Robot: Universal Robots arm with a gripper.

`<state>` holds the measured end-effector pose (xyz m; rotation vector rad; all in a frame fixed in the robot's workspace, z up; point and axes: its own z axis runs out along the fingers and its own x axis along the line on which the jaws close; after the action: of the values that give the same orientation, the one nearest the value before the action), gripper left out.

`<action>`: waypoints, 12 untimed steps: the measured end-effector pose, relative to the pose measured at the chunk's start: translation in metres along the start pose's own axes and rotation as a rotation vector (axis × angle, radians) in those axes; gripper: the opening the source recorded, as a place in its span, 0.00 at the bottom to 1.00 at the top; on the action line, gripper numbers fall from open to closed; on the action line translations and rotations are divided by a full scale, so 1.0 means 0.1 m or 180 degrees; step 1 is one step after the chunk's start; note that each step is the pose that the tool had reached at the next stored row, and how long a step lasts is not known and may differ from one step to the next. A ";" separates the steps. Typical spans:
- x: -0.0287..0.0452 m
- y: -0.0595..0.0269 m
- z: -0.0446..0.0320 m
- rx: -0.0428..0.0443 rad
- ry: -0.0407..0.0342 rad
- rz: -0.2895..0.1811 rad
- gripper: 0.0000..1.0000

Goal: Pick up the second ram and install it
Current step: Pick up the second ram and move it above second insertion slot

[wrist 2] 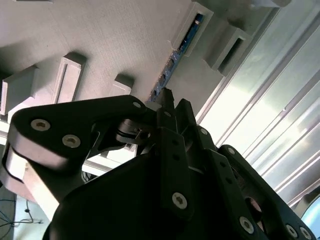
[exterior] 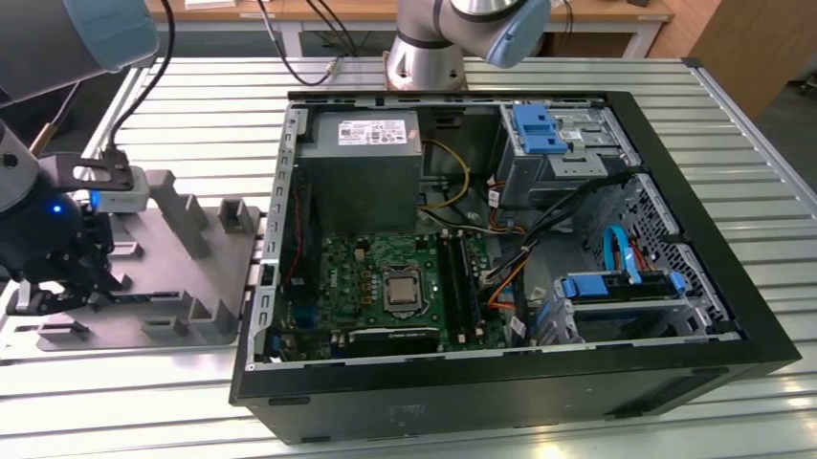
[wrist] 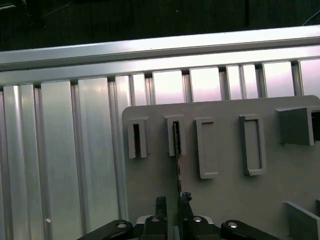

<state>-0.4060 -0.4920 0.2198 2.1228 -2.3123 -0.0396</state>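
The second ram (wrist: 177,165) is a thin dark stick standing on edge on the grey holder plate (wrist: 225,200), with its far end in a slotted grey block (wrist: 175,136). In the second wrist view the ram (wrist 2: 176,55) runs from that block down to my fingertips. My gripper (wrist: 172,200) straddles its near end, open only narrowly. The stick lies close against one fingertip (wrist: 185,197), with a small gap to the other. In the exterior view my gripper (exterior: 45,292) hangs low over the holder plate (exterior: 179,258), at that view's left. The green motherboard (exterior: 383,277) lies inside the open computer case (exterior: 715,316).
Several upright grey blocks (exterior: 230,218) stand on the holder plate around my gripper. The plate rests on a ribbed aluminium table (wrist: 60,150). Inside the case, cables (exterior: 537,239), blue drive bays (exterior: 542,129) and a power supply (exterior: 364,143) crowd the motherboard. The arm's base (exterior: 428,48) stands behind the case.
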 end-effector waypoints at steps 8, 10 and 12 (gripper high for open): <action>-0.020 0.000 0.103 -0.0006 -0.0057 -0.0124 0.24; -0.031 0.001 0.126 -0.0009 -0.0087 -0.0127 0.24; -0.034 0.003 0.158 -0.0010 -0.0109 -0.0134 0.24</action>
<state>-0.4064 -0.4883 0.2041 2.1862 -2.2840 -0.0801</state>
